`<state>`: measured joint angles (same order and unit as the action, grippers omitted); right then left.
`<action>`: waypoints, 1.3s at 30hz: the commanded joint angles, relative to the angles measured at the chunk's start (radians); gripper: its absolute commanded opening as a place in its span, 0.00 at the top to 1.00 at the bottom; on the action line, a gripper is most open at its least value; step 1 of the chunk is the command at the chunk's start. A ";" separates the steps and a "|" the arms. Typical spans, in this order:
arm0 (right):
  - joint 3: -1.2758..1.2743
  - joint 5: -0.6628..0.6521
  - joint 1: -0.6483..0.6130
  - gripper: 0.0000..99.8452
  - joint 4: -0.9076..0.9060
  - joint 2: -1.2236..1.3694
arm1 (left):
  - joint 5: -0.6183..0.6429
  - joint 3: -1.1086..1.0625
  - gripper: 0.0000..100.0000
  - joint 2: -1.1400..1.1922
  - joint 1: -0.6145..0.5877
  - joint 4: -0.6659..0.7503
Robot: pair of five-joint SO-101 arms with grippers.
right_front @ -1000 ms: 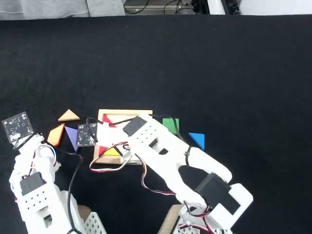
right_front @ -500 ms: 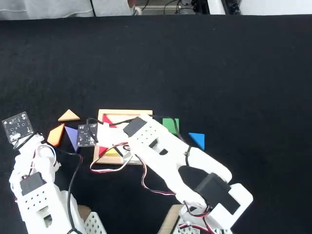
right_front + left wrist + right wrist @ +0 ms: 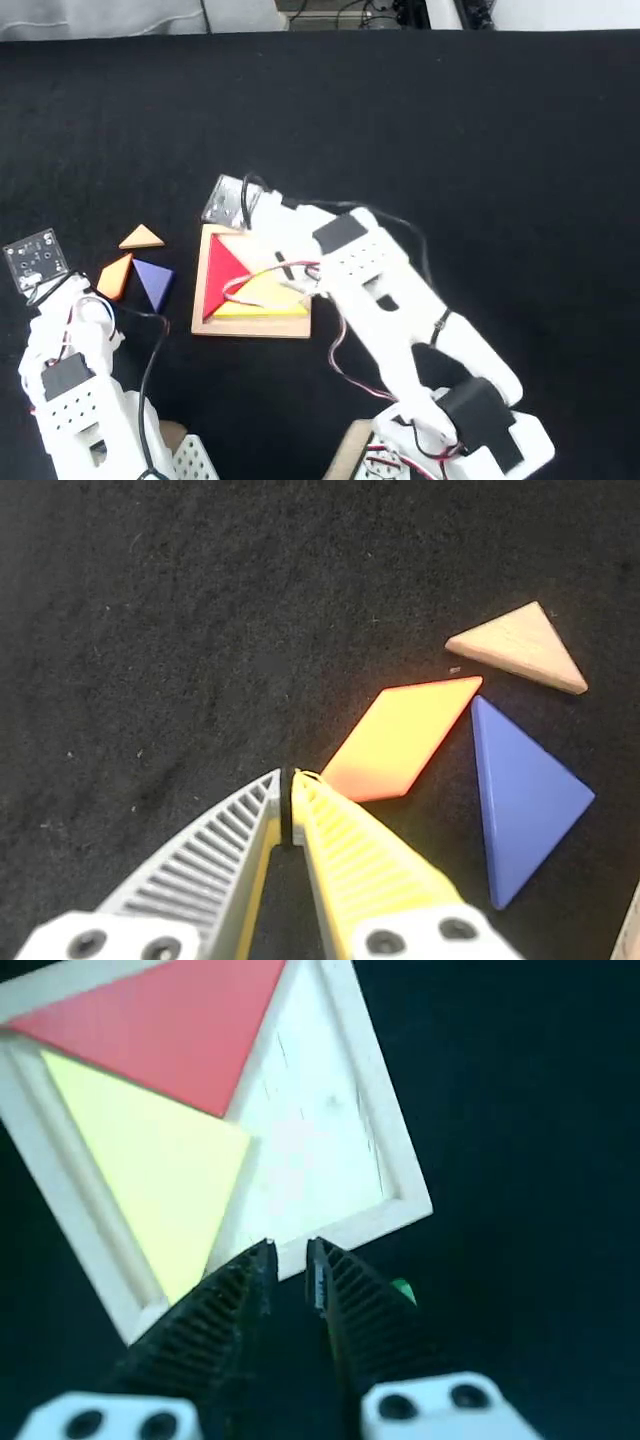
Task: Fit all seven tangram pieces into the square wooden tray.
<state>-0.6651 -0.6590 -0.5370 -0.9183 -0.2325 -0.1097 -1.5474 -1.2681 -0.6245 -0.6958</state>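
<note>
At the tray [image 3: 395,1175] rim, my right pincer [image 3: 288,1260] hangs slightly apart, empty. The red triangle [image 3: 170,1015] and yellow triangle [image 3: 150,1160] lie inside the tray. My left pincer [image 3: 287,778], pressed together, sits just beside the orange piece [image 3: 402,738], which lies with the blue triangle [image 3: 520,795] and tan triangle [image 3: 518,645] on the worktop [image 3: 200,600].

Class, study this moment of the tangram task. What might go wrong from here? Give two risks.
1. The right gripper hangs at the rim of the tray. Lowering there may nudge the tray and shift the red triangle and yellow triangle.
2. The orange piece and blue triangle lie close together, so the left gripper might push one while taking the other.
</note>
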 commanded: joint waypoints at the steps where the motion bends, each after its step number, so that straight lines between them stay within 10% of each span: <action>1: -0.047 -0.028 -0.018 0.99 0.095 -0.019 | 0.009 0.030 0.97 -0.011 -0.002 0.031; 39: 0.096 -0.034 -0.061 0.99 -0.038 0.162 | 0.009 0.028 0.97 -0.011 -0.002 0.031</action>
<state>-0.6667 -0.6836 -0.6122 -0.8784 -0.0222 -0.1097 -1.5474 -1.2681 -0.6245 -0.6882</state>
